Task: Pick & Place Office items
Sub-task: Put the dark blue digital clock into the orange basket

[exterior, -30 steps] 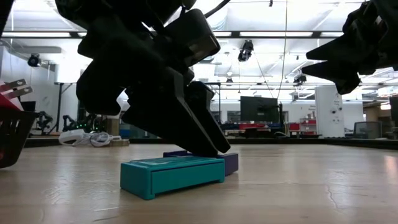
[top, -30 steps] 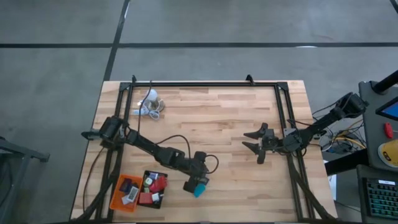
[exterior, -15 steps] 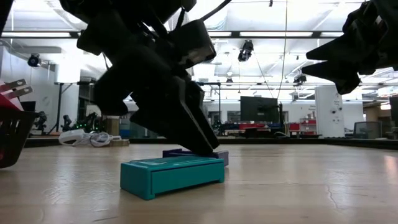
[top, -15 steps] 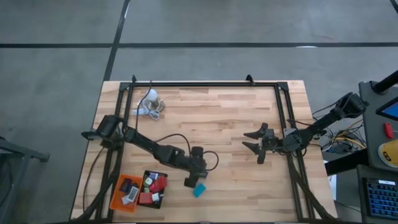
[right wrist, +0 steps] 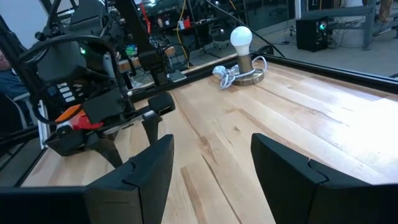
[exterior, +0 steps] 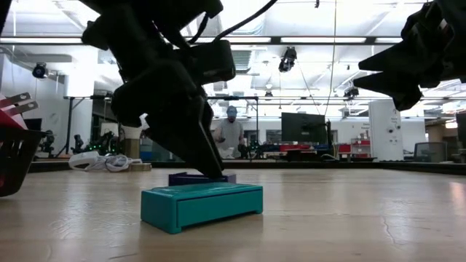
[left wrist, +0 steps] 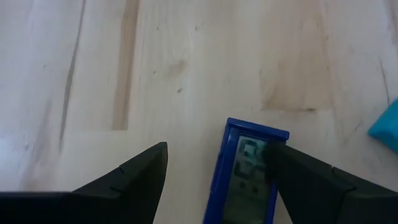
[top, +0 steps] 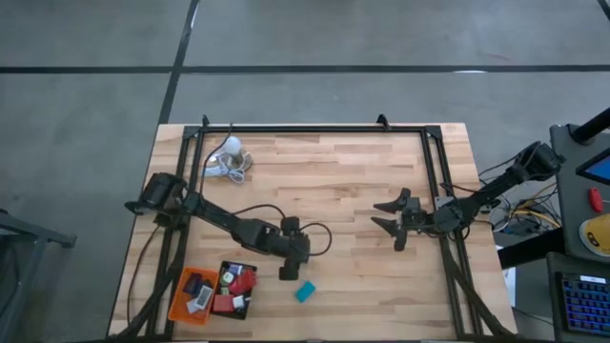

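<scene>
My left pincer (top: 289, 273) stands wide, empty, over a small blue piece (left wrist: 244, 174) that lies between its fingers on the wood. A teal block (top: 305, 292) sits just beside it, to the right of the trays (top: 179, 291). I judge this the approach; next I must lower squarely and close. My right pincer (top: 391, 219) waits, parted, at the right.
</scene>
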You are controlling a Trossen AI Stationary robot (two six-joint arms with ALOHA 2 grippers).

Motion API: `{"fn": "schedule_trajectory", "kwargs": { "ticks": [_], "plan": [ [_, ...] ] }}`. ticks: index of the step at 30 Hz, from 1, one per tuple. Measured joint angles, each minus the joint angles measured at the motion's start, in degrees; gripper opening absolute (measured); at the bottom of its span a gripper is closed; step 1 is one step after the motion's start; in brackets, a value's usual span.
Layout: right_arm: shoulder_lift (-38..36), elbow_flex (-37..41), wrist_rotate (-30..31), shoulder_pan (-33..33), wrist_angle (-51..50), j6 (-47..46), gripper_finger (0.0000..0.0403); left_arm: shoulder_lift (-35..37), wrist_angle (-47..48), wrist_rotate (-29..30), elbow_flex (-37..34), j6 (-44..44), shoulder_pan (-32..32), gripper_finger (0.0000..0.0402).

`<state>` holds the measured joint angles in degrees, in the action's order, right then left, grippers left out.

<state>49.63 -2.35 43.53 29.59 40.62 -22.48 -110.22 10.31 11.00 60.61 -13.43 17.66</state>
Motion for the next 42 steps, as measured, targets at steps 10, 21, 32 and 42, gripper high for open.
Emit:
{"fn": "schedule_trajectory", "kwargs": {
  "ticks": [10, 21, 32, 42],
  "plan": [
    [0.0, 0.0, 0.0, 0.0, 0.0, 0.0, 0.021, 5.4, -1.6, 5.2, 0.0, 4.0, 3.0, 0.0282],
    [0.0, 0.0, 0.0, 0.0, 0.0, 0.0, 0.021, 1.9, -4.8, 6.2, -0.8, 5.5, 5.4, 0.0282],
    [0.0, 0.0, 0.0, 0.0, 0.0, 0.0, 0.021, 0.3, -9.1, 6.1, -4.1, 4.0, 3.5, 0.0282],
    [0.0, 0.0, 0.0, 0.0, -0.1, 0.0, 0.021, -0.2, -10.3, 3.3, -5.5, 1.2, 2.7, 0.0282]
  ]
}}
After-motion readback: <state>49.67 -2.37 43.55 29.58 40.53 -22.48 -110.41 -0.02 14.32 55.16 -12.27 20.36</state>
